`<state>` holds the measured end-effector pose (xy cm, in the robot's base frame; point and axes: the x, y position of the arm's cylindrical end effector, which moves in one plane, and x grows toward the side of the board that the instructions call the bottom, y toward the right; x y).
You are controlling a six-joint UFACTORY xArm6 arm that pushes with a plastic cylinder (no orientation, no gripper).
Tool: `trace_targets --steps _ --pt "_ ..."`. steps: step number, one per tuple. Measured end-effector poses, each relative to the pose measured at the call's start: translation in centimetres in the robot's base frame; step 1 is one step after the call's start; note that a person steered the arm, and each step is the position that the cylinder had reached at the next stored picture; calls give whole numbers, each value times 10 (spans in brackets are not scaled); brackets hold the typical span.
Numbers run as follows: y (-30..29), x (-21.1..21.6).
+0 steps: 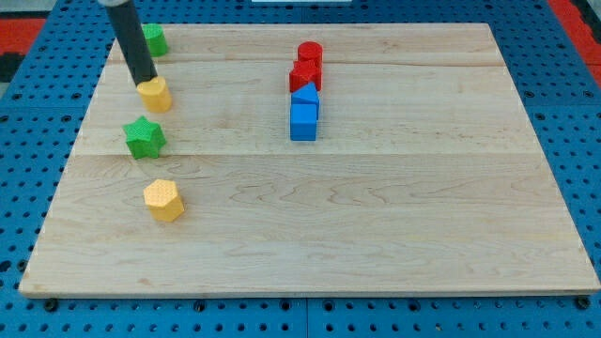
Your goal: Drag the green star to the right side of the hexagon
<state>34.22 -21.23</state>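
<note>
Camera view showed a pale wooden board [376, 216] lying on a blue table with holes. At the view's left stood four small blocks. Near the top left corner was a green block [155, 39], partly hidden by the dark rod, but its round shape was clear. Just below it sat a yellow block [156, 95], maybe a heart shape. My tip [144, 83] rested at the top left edge of that yellow block and seemed to touch it. The rod has no fingers, so it held nothing; it can only push.

Below the yellow block sat the green star block [145, 137], near it but apart. Lower still sat the yellow hexagon block [164, 200]. The star was above the hexagon and a bit to its left, not on its right side.

Near the middle, toward the top, stood a tight row: a red round block [310, 53], a red block [303, 76], a blue block with a pointed top [306, 95] and a blue cube [302, 122].

I judged the job hardly begun. My tip was not at the star yet. It needed to get beside the star and slide it down and around to the hexagon's right side.
</note>
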Motion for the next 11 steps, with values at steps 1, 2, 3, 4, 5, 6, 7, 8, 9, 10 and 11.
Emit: trace_targets --steps 1,2,3,4,5,6,7,8,9,10,11 --pt "-33 10" --pt "-17 77" --pt "52 99" --pt "80 96" --pt "80 79" --pt "115 106" --pt "136 123" --pt "144 124" --pt "167 118" --pt "200 167" --pt "195 131"
